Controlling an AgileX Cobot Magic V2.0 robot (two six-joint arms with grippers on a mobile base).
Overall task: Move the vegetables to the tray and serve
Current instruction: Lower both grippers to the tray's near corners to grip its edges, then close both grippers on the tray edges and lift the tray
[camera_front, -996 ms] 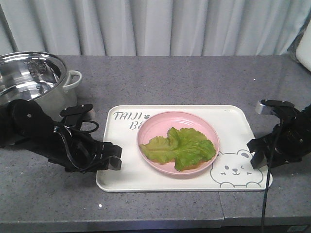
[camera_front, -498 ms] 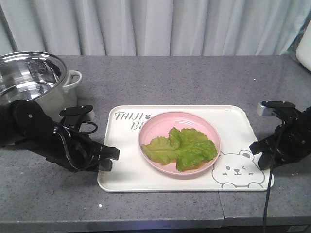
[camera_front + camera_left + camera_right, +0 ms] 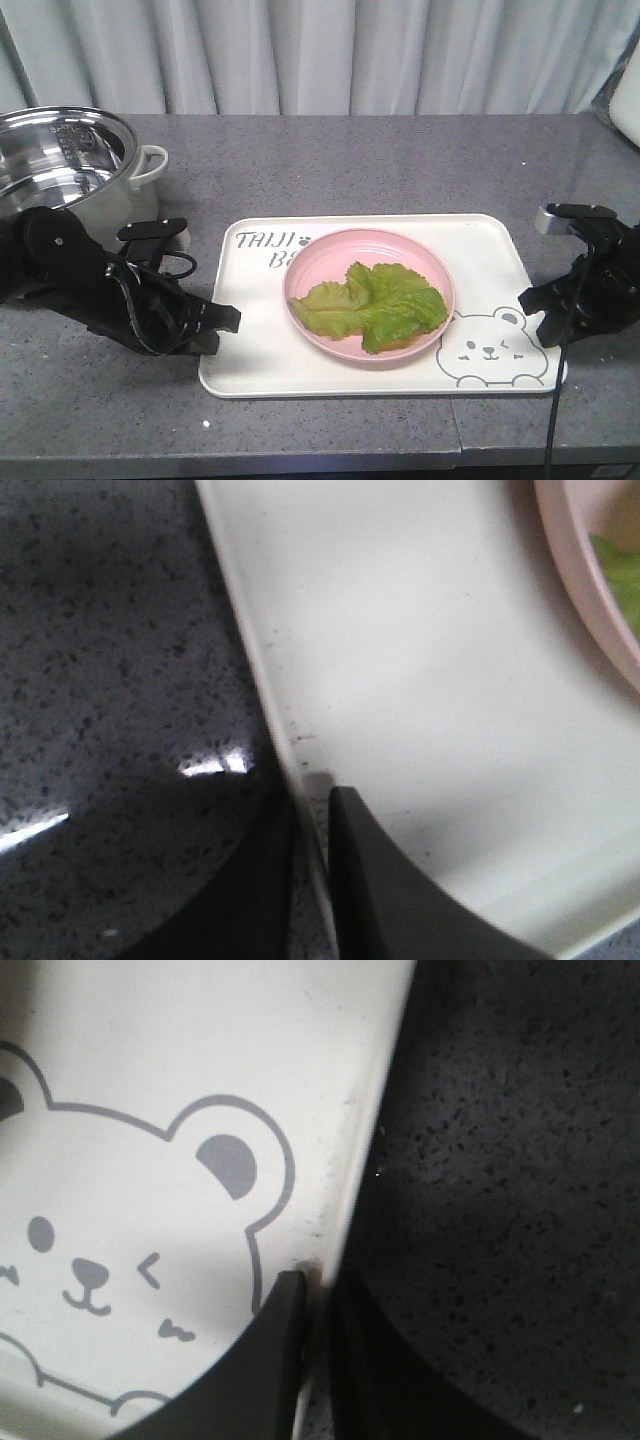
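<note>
cream-white tray (image 3: 480, 240): lies near the front edge of the grey counter (image 3: 400, 160). it bears a pink plate (image 3: 330, 258) with the lettuce leaves (image 3: 375, 305) flat inside.
left gripper (image 3: 312, 815): narrow, pinching the tray's left rim near its front corner.
right gripper (image 3: 318, 1295): narrow, pinching the right rim beside the bear drawing (image 3: 150, 1250).
steel pot (image 3: 60, 160): back left corner, apart.
handling note: the lift likely wants both arms rising level and together, or the plate may slide.
</note>
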